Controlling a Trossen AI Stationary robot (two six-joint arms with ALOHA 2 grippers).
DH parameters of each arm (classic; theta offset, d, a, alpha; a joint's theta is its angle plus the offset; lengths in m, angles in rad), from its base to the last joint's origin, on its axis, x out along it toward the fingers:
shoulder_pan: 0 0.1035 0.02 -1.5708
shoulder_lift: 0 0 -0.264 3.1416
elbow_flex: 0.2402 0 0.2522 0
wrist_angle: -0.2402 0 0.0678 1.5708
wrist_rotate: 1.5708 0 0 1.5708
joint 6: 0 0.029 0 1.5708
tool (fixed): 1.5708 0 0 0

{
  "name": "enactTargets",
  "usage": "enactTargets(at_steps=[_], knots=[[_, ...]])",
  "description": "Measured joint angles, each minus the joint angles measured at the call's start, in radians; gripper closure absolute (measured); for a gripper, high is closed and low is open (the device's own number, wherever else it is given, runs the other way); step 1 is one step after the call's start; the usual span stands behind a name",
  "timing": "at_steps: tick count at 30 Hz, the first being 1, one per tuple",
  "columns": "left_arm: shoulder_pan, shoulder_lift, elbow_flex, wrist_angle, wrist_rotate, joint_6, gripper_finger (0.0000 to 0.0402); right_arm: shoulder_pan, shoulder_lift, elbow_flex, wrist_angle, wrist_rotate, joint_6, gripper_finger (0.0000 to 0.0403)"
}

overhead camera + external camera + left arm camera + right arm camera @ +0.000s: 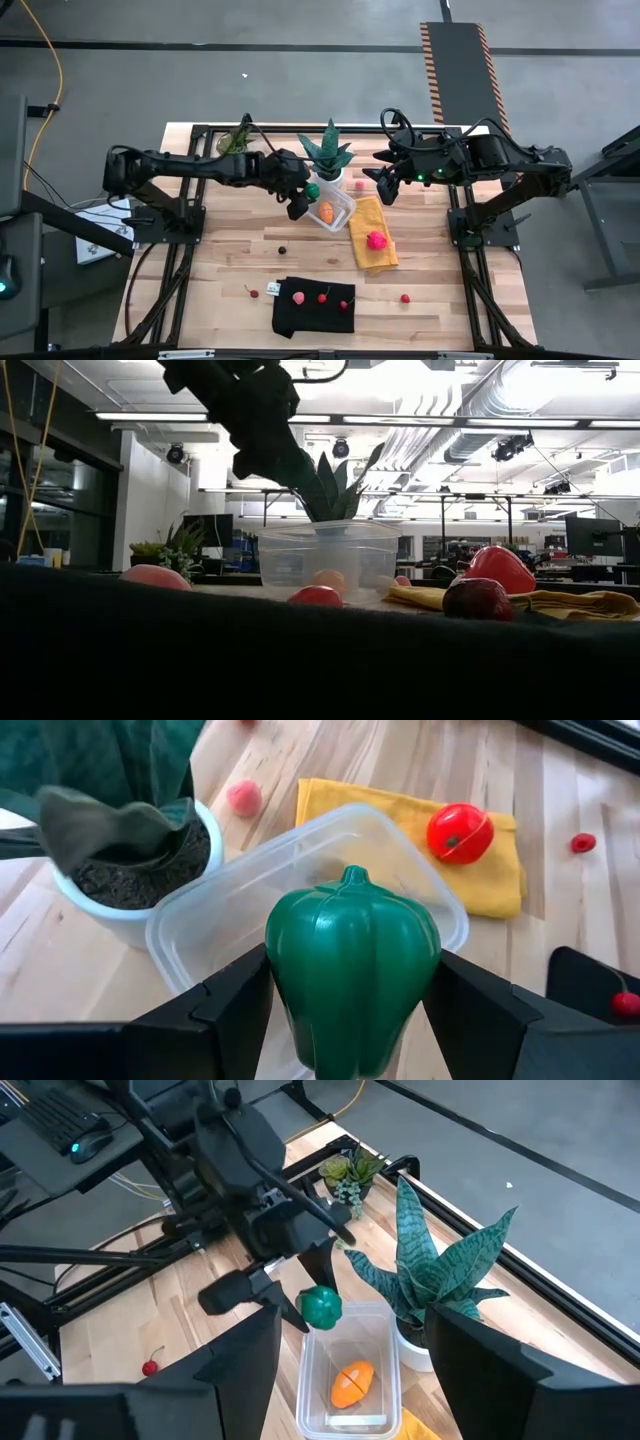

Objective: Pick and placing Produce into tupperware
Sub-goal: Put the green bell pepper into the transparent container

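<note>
Left of centre in the high view, your left pincer (303, 200) hangs just over the far-left corner of the small clear plastic tupperware box (342, 212), its jaws partly spread and clamped on the sides of a glossy green toy bell pepper (352, 975). The pepper sits stem-up between the fingers (225, 1005) and looks to be above the rim, not yet inside. An orange toy carrot-like piece (352, 1383) already lies on the box floor.

To finish this step well, carry the pepper a little further right so it clears the rim and hangs over the free floor beside the orange piece, then lower before you let go; dropped from here it may strike the wall and roll off onto the wooden worktop (220, 270). Watch the white pot with the spiky green plant (328, 152) just beyond the box: keep the wrist off its leaves.

Moving right, a red toy tomato (376, 239) rests on the yellow folded cloth (384, 254), touching nothing else. At upper right, the right pincer (385, 187) waits with jaws apart, holding nothing.
</note>
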Motion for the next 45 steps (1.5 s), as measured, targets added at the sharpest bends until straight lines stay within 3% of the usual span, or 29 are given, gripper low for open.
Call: enactTargets(at_steps=[23, 45], knots=[[0.0, 0.072, 0.0, 0.006, -0.126, -0.004, 0.0174, 0.0, 0.0, 0.0, -0.005, 0.0, -0.009, 0.0164], [0.0, 0.114, -0.001, 0.049, -0.132, -0.002, 0.0174, 0.0, 0.0, 0.0, -0.008, -0.001, -0.007, 0.0164]])
